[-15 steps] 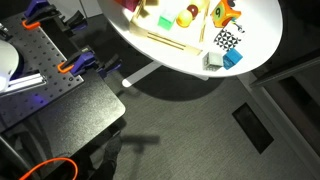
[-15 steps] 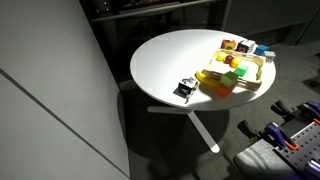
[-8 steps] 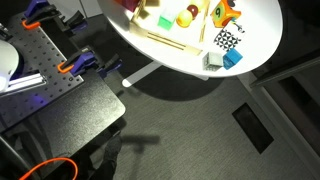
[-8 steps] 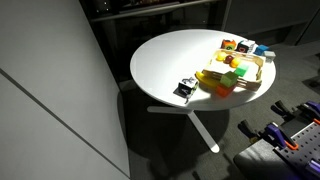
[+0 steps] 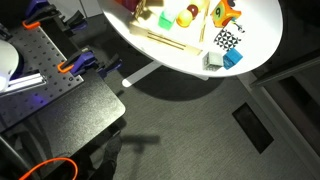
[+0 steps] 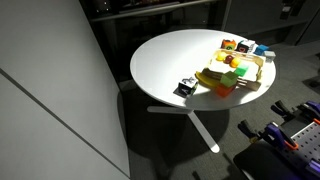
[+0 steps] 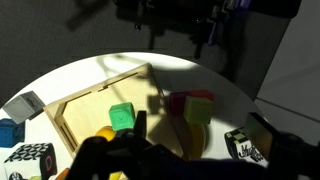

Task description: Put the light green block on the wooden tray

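In the wrist view the light green block [image 7: 200, 108] sits against a red block [image 7: 178, 102], just right of the wooden tray [image 7: 95, 97]. A yellow piece [image 7: 196, 136] lies in front of it. My gripper [image 7: 205, 130] hovers above these pieces with its dark fingers spread wide and nothing between them. A brighter green block [image 7: 122, 115] lies inside the tray. The tray also shows in both exterior views [image 5: 170, 40] [image 6: 252, 84], where the gripper is out of view.
The round white table [image 6: 170, 60] stands on a pedestal over dark floor. Black-and-white checkered cubes [image 7: 245, 148] [image 7: 30, 157] and a blue block [image 7: 8, 131] lie near the tray. A black cabinet [image 5: 60, 110] and clamps [image 5: 70, 68] stand beside the table.
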`<state>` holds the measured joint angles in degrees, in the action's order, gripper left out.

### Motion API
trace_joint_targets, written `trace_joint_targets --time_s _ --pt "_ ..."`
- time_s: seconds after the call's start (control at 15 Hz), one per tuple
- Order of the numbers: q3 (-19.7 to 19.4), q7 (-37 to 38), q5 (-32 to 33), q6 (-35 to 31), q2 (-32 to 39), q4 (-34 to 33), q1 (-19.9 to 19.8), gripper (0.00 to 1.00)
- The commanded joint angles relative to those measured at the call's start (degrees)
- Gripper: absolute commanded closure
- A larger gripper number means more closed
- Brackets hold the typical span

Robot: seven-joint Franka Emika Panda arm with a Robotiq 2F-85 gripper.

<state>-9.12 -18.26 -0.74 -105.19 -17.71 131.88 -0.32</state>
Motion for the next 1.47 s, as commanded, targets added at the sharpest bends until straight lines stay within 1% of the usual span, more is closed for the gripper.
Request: trace_joint_targets --time_s 0.0,0.33,0.67,0.93,1.4 --pt "1.9 1.7 1.5 -4.2 2.5 1.5 -0.8 0.00" --pt "4.2 4.0 3.0 -10.0 5.7 4.1 -0.4 0.00" --pt "6.8 8.1 5.6 -15.2 8.8 6.3 0.0 0.00" --pt "8.4 11.6 6.6 -18.2 11.5 6.5 0.3 0.00" --pt "10.2 17.2 6.2 -23.5 17.1 6.3 1.1 0.00"
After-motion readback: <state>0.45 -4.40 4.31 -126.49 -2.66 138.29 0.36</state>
